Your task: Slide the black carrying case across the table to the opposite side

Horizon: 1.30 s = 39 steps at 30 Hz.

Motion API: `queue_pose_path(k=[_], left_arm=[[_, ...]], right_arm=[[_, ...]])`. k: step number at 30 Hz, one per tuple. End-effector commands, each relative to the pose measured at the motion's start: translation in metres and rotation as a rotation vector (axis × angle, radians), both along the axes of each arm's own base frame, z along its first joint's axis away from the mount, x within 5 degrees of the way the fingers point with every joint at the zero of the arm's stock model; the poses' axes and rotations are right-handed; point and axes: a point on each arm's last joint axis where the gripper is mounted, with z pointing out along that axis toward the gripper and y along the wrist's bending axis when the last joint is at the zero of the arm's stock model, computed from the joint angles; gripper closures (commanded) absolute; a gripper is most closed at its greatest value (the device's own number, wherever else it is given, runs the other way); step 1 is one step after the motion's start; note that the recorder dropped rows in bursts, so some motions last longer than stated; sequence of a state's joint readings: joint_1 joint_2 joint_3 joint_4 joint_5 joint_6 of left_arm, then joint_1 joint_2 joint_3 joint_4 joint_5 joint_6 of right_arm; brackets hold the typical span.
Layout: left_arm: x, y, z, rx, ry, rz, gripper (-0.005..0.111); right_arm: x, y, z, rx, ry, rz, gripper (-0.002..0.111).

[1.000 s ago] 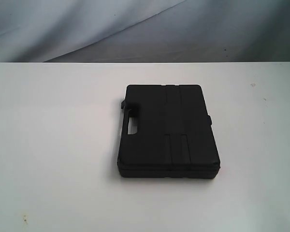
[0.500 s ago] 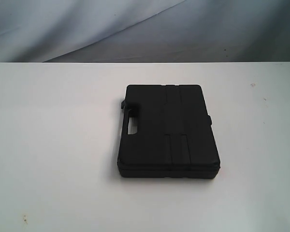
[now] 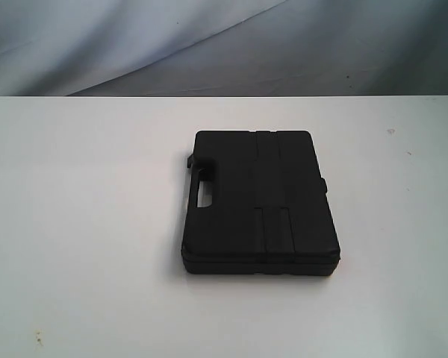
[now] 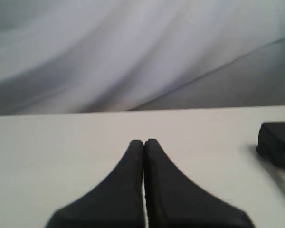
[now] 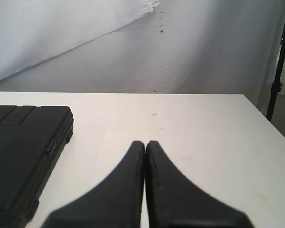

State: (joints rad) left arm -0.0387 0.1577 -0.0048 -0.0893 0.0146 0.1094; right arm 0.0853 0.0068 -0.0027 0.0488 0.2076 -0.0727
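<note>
1. The black carrying case point(image 3: 259, 203) lay flat and closed on the white desk point(image 3: 82, 224). In the exterior view it sat a little right of the middle, with bare surface on every side of it.
2. Its handle point(image 3: 201, 190) (a slot cut along one long edge) faced the left side of that view. A small tab point(image 3: 323, 183) stuck out of the opposite long edge.
3. The left pincer point(image 4: 144, 142) had its two black fingers pressed together tip to tip, with nothing between them. It pointed out over bare desk, and only a corner of the case showed at the edge of the left wrist view, well apart from the tips.
4. The right pincer point(image 5: 145, 144) was likewise drawn together and empty. The case lay near it on one side, with a strip of white desk between them, and its seamed long edge was turned toward the fingers.
5. A few small specks point(image 3: 37, 337) marked the desk.
6. A grey-white cloth backdrop point(image 3: 209, 45) hung in soft folds behind the desk's far edge.
7. A dark stand point(image 5: 280, 71) stood past the desk's corner in the right wrist view.
</note>
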Motion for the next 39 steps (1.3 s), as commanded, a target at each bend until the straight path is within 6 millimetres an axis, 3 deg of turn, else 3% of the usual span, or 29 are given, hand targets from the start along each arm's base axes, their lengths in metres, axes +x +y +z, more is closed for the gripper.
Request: queue_pose_path(k=[1, 3, 6, 10, 11, 14, 15, 19, 21, 24, 30, 39], left_arm=[[-0.001, 0.002, 0.017, -0.126, -0.194, 0.019, 0.107], [-0.003, 0.003, 0.03, -0.207, -0.336, 0.016, 0.107], [-0.01, 0.002, 0.047, -0.169, -0.54, -0.009, 0.107], [-0.012, -0.004, 0.068, -0.034, -0.552, -0.049, 0.107], [-0.015, -0.006, 0.089, 0.063, -0.541, -0.062, 0.107], [-0.026, -0.003, 0.133, 0.102, -0.507, -0.023, 0.107], [-0.032, 0.001, 0.152, 0.075, -0.462, 0.017, 0.107], [-0.03, 0.013, 0.183, 0.069, -0.175, 0.134, 0.107], [-0.022, 0.01, 0.196, 0.09, -0.014, 0.096, 0.107], [0.007, -0.004, 0.214, 0.047, 0.239, -0.049, 0.107], [0.065, -0.009, 0.21, -0.101, 0.636, -0.025, 0.107], [0.143, -0.021, 0.157, -0.207, 1.019, -0.051, 0.107]], right_arm=[[0.0, 0.0, -0.001, 0.007, 0.001, -0.004, 0.108], [0.0, 0.0, -0.001, 0.007, 0.001, -0.004, 0.108], [0.0, 0.0, -0.001, 0.007, 0.001, -0.004, 0.108], [0.0, 0.0, -0.001, 0.007, 0.001, -0.004, 0.108], [0.0, 0.0, -0.001, 0.007, 0.001, -0.004, 0.108], [0.0, 0.0, -0.001, 0.007, 0.001, -0.004, 0.108], [0.0, 0.0, -0.001, 0.007, 0.001, -0.004, 0.108], [0.0, 0.0, -0.001, 0.007, 0.001, -0.004, 0.108], [0.0, 0.0, -0.001, 0.007, 0.001, -0.004, 0.108], [0.0, 0.0, -0.001, 0.003, 0.0, -0.005, 0.108], [0.0, 0.0, -0.001, 0.003, 0.0, -0.005, 0.108], [0.0, 0.0, -0.001, 0.003, 0.0, -0.005, 0.108]])
